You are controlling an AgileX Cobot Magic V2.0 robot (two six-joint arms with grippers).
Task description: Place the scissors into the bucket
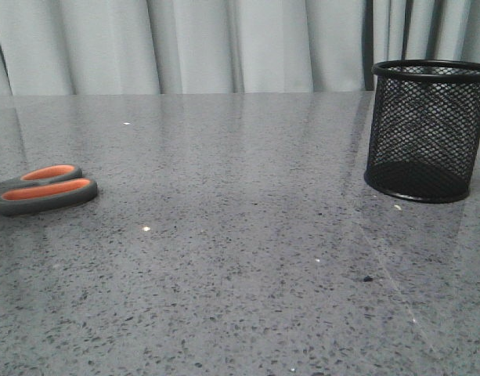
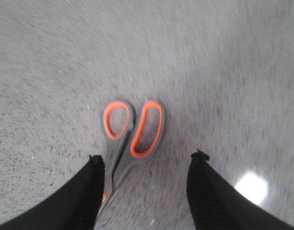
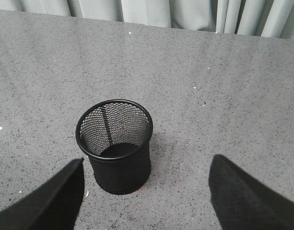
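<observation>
The left gripper (image 2: pixel 147 160) is partly open and holds nothing; it hangs above the scissors (image 2: pixel 130 136), whose orange-lined loops lie flat between its fingers (image 2: pixel 89 187). The right gripper (image 3: pixel 147 170) is wide open and empty, above the bucket (image 3: pixel 115 146). The bucket stands upright on the grey speckled table (image 1: pixel 240 235) at its right side, well apart from the scissors at the far left. No writing or label is legible. Pale curtains (image 1: pixel 224 43) hang behind the table.
</observation>
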